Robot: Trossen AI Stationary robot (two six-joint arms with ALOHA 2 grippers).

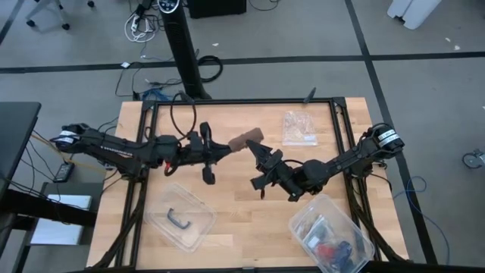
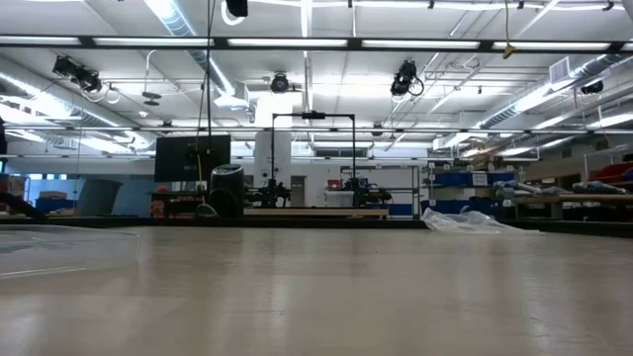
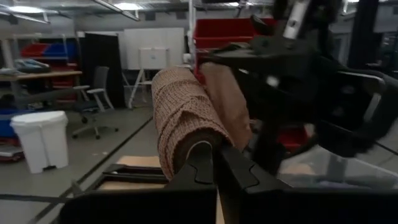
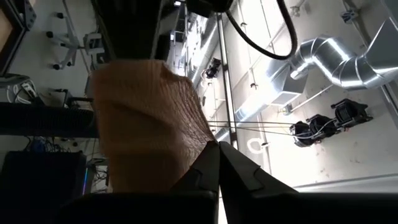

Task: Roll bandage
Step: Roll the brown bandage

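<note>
Jaws of both the left gripper [image 1: 227, 145] and right gripper [image 1: 256, 149] pinch the dark brown knitted fabric bandage [image 1: 245, 139], held aloft mid-table (mostly rolled, apparently); a short tail seems left.

I see the bandage [image 3: 183, 118], centre frame in the left wrist view, as tan-brown knitted cloth, coarse and matt, its ribbed weave plain. The table [image 1: 235, 208] is pale wood, smooth with a low sheen. At lower left of the high view lies a clear glossy plastic lid [image 1: 182, 218]. My grippers' fingers [image 3: 199, 165] look like matt black plastic.
</note>
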